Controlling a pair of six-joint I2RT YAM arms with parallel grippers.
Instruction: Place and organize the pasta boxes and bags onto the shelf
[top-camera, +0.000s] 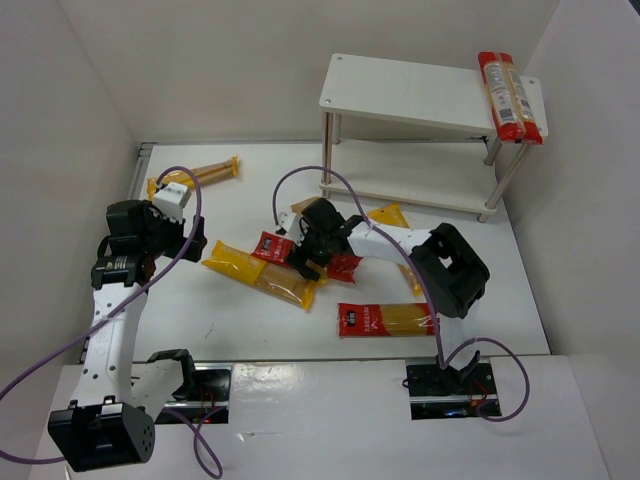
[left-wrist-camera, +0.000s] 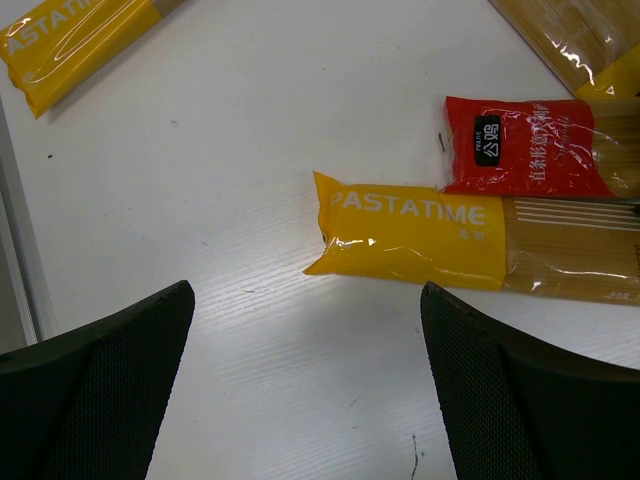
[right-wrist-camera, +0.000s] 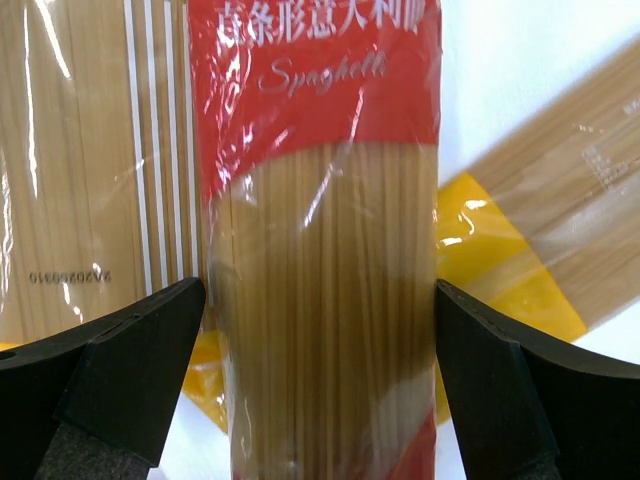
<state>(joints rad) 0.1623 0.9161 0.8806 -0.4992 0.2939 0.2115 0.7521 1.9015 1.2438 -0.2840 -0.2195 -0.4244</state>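
Observation:
The white two-tier shelf (top-camera: 400, 92) stands at the back right, with two red-ended packets (top-camera: 510, 95) lying on its top board at the right end. My right gripper (top-camera: 305, 258) is open and straddles a red-ended spaghetti packet (right-wrist-camera: 320, 200), one finger close on each side. That packet lies partly over a yellow PASTATIME packet (top-camera: 250, 268). My left gripper (left-wrist-camera: 307, 290) is open and empty well above the table. It is left of the yellow packet's end (left-wrist-camera: 410, 235) and the red end (left-wrist-camera: 525, 148).
Another yellow packet (top-camera: 200, 173) lies at the far left by the wall. A red-ended packet (top-camera: 385, 318) lies near the front edge. A yellow packet (top-camera: 390, 215) lies near the shelf's foot. White walls enclose the table on both sides.

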